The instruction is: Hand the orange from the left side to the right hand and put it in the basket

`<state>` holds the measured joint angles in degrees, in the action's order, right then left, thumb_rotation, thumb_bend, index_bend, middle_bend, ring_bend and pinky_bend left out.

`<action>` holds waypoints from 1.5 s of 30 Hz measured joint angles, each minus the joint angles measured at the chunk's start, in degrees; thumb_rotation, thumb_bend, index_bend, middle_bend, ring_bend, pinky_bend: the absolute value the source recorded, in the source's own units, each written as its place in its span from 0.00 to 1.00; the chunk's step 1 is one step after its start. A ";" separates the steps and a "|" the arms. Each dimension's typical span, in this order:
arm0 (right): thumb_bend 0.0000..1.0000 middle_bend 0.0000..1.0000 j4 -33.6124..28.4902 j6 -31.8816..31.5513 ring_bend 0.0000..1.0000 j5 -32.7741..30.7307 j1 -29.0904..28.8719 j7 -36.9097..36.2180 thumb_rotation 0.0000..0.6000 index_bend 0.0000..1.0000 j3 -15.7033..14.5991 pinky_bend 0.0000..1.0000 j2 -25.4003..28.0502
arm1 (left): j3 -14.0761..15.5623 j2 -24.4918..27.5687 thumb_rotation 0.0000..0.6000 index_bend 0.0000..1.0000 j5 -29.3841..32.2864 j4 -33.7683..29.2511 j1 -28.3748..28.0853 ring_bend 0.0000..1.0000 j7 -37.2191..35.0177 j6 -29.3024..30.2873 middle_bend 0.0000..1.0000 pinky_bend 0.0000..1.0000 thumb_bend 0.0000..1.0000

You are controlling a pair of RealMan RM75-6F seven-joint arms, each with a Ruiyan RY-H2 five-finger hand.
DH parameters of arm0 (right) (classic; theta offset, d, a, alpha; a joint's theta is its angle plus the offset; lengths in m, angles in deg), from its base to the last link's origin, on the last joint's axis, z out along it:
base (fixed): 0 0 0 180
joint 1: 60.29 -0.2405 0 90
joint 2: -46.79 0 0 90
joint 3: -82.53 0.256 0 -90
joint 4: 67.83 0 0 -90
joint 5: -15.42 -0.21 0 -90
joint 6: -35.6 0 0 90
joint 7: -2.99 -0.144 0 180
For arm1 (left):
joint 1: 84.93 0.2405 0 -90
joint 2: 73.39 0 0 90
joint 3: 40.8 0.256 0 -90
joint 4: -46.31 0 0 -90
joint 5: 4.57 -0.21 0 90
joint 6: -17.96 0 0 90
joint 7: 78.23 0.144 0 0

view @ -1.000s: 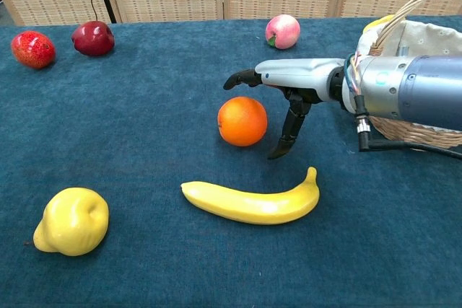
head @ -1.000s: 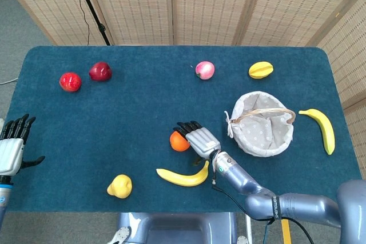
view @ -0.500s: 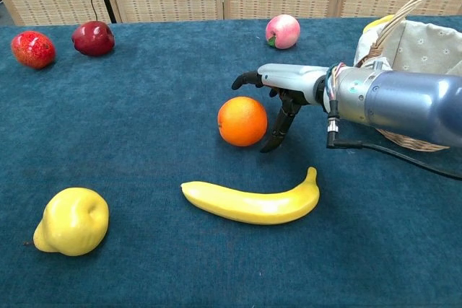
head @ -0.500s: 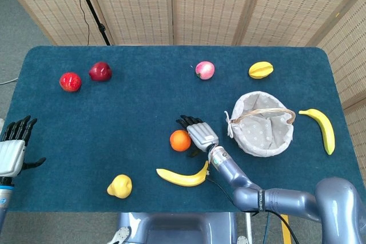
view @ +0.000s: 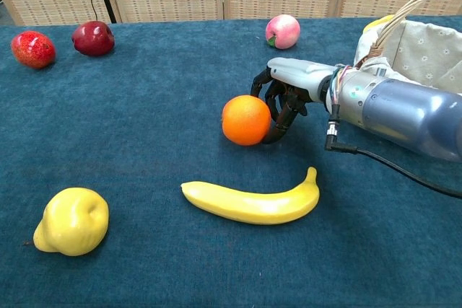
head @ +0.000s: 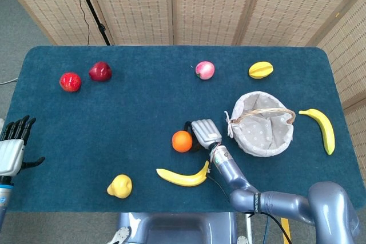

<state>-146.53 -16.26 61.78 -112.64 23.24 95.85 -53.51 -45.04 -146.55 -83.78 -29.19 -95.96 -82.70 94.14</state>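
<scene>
The right hand (view: 284, 99) is curling its dark fingers (view: 275, 129) against the orange (view: 246, 120) on the blue table (view: 144, 142). A banana (view: 253, 203) is lying just in front, a wicker basket (view: 422, 37) sitting behind the forearm.

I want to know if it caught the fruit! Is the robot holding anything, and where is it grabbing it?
The right hand has its fingers curled against the orange's right side, but whether it truly grips it cannot be told. The left hand holds nothing.

Woven folding screens (head: 206, 4) behind (tan); grey floor (head: 17, 32)
</scene>
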 measured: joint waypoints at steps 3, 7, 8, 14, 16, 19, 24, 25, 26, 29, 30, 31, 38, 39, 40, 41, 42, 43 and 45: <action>0.19 0.66 -0.52 -0.76 0.65 -0.45 0.05 1.10 1.00 0.76 0.34 0.70 0.27 | -0.03 -0.08 1.00 0.00 -0.04 0.06 -0.04 0.00 0.02 -0.07 0.00 0.00 0.00; 0.19 0.66 -2.49 -2.45 0.65 -0.56 0.59 1.56 1.00 0.76 0.87 0.70 1.34 | -0.05 -0.12 1.00 0.00 0.07 0.19 -0.04 0.00 -0.09 -0.28 0.00 0.00 0.00; 0.19 0.66 -3.34 -2.98 0.65 -0.52 0.80 1.68 1.00 0.76 0.96 0.70 1.73 | -0.06 -0.13 1.00 0.00 0.11 0.27 -0.05 0.00 -0.12 -0.36 0.00 0.00 0.00; 0.19 0.66 -11.44 -8.11 0.65 1.45 2.93 3.05 1.00 0.76 0.91 0.70 5.59 | -0.20 -0.19 1.00 0.00 0.43 0.67 -0.12 0.00 -0.44 -0.81 0.00 0.00 0.00; 0.19 0.66 -15.12 -10.24 0.65 3.03 4.05 3.43 1.00 0.76 0.64 0.70 7.43 | -0.26 -0.21 1.00 0.00 0.58 0.79 -0.13 0.00 -0.48 -0.93 0.00 0.00 0.00; 0.19 0.66 -20.93 -12.83 0.65 5.68 5.85 3.48 1.00 0.76 0.16 0.70 10.41 | -0.32 -0.27 1.00 0.00 0.71 0.84 -0.15 0.00 -0.47 -1.09 0.00 0.00 0.00; 0.19 0.66 -30.44 -16.57 0.65 10.89 9.26 3.14 1.00 0.76 -1.21 0.70 16.20 | -0.29 -0.40 1.00 0.00 0.86 0.93 -0.22 0.00 -0.41 -1.52 0.00 0.00 0.00; 0.19 0.66 -32.17 -17.28 0.65 11.82 10.03 2.97 1.00 0.76 -1.54 0.70 17.46 | -0.29 -0.43 1.00 0.00 0.90 0.98 -0.24 0.00 -0.42 -1.62 0.00 0.00 0.00; 0.19 0.66 -33.82 -17.92 0.65 12.75 10.80 2.75 1.00 0.76 -1.89 0.70 18.83 | -0.29 -0.45 1.00 0.00 0.94 1.01 -0.26 0.00 -0.44 -1.69 0.00 0.00 0.00; 0.19 0.66 -37.78 -19.84 0.65 15.98 13.50 1.91 1.00 0.76 -3.11 0.70 23.52 | -0.31 -0.51 1.00 0.00 0.97 1.10 -0.29 0.00 -0.50 -1.80 0.00 0.00 0.00; 0.19 0.66 -38.80 -20.79 0.65 17.34 14.67 1.57 1.00 0.76 -3.56 0.70 25.17 | -0.30 -0.53 1.00 0.00 0.98 1.12 -0.29 0.00 -0.51 -1.83 0.00 0.00 0.00; 0.19 0.66 -39.40 -21.55 0.65 18.29 15.51 1.28 1.00 0.76 -3.87 0.70 26.14 | -0.30 -0.54 1.00 0.00 0.99 1.13 -0.30 0.00 -0.51 -1.88 0.00 0.00 0.00; 0.19 0.66 -40.15 -24.49 0.65 20.53 18.75 -2.11 1.00 0.76 -3.97 0.70 28.99 | -0.18 -0.72 1.00 0.00 0.98 1.25 -0.38 0.00 -0.27 -2.22 0.00 0.00 0.00; 0.19 0.66 -39.91 -24.65 0.65 20.50 19.06 -2.81 1.00 0.76 -3.70 0.70 29.33 | -0.16 -0.77 1.00 0.00 0.98 1.26 -0.41 0.00 -0.22 -2.29 0.00 0.00 0.00; 0.19 0.66 -39.69 -24.75 0.65 20.44 19.28 -3.36 1.00 0.76 -3.46 0.70 29.59 | -0.14 -0.79 1.00 0.00 0.96 1.27 -0.43 0.00 -0.20 -2.32 0.00 0.00 0.00; 0.19 0.66 -39.44 -24.84 0.65 20.37 19.48 -3.94 1.00 0.76 -3.20 0.70 29.86 | -0.12 -0.81 1.00 0.00 0.94 1.27 -0.45 0.00 -0.20 -2.38 0.00 0.00 0.00; 0.19 0.66 -39.06 -24.92 0.65 20.25 19.75 -4.73 1.00 0.76 -2.84 0.70 30.28 | -0.11 -0.83 1.00 0.00 0.92 1.28 -0.46 0.00 -0.19 -2.40 0.00 0.00 0.00; 0.19 0.66 -38.77 -24.97 0.65 20.13 19.95 -5.35 1.00 0.76 -2.57 0.70 30.63 | -0.10 -0.84 1.00 0.00 0.92 1.29 -0.46 0.00 -0.17 -2.41 0.00 0.00 0.00; 0.19 0.66 -38.07 -25.00 0.65 19.95 20.43 -6.94 1.00 0.76 -1.99 0.70 31.45 | -0.10 -0.82 1.00 0.00 0.95 1.29 -0.44 0.00 -0.18 -2.40 0.00 0.00 0.00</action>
<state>-184.61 -41.27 81.73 -92.21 16.30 93.86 -22.06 -45.14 -147.38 -82.84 -27.91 -96.40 -82.88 91.74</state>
